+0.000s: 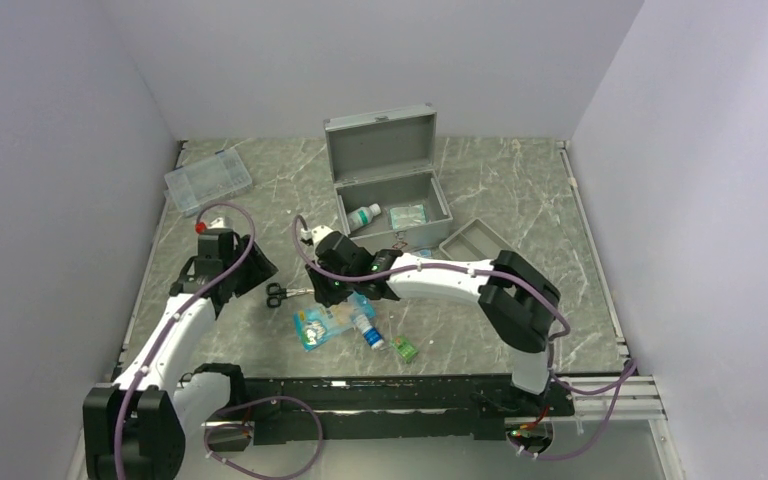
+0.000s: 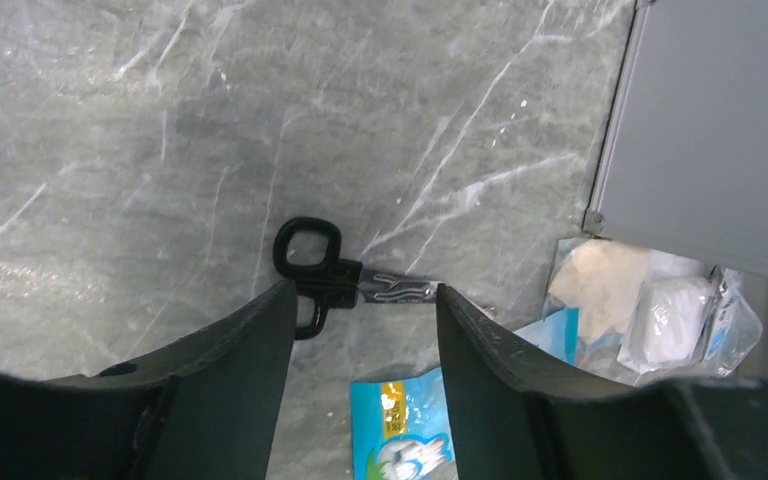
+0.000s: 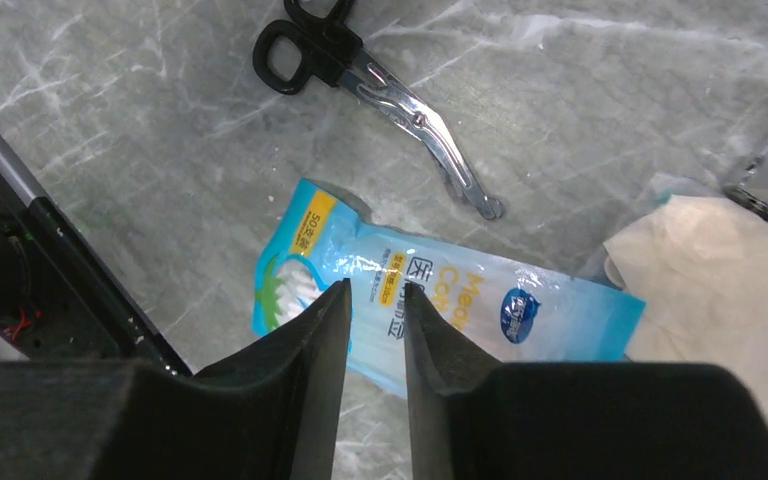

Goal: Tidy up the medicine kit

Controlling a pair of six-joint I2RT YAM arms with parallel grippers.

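Observation:
The medicine kit [image 1: 385, 170], a silver-grey metal case, stands open at the back centre with a white green-labelled bottle [image 1: 364, 216] and a packet [image 1: 408, 215] inside. My right gripper [image 1: 332, 290] hangs over a blue cotton-swab packet [image 3: 460, 295]. Its jaws [image 3: 375, 290] are a narrow gap apart and the packet lies flat beneath them. My left gripper [image 2: 365, 295] is open and empty. Black-handled scissors [image 2: 345, 280] lie on the table just beyond its fingertips. The case wall [image 2: 710, 130] shows in the left wrist view.
A clear compartment box [image 1: 207, 180] sits at the back left and a grey divided tray [image 1: 473, 240] to the right of the case. A small blue-capped bottle [image 1: 367, 331], a green item [image 1: 406, 349] and gauze packets [image 2: 650, 310] lie near the swab packet.

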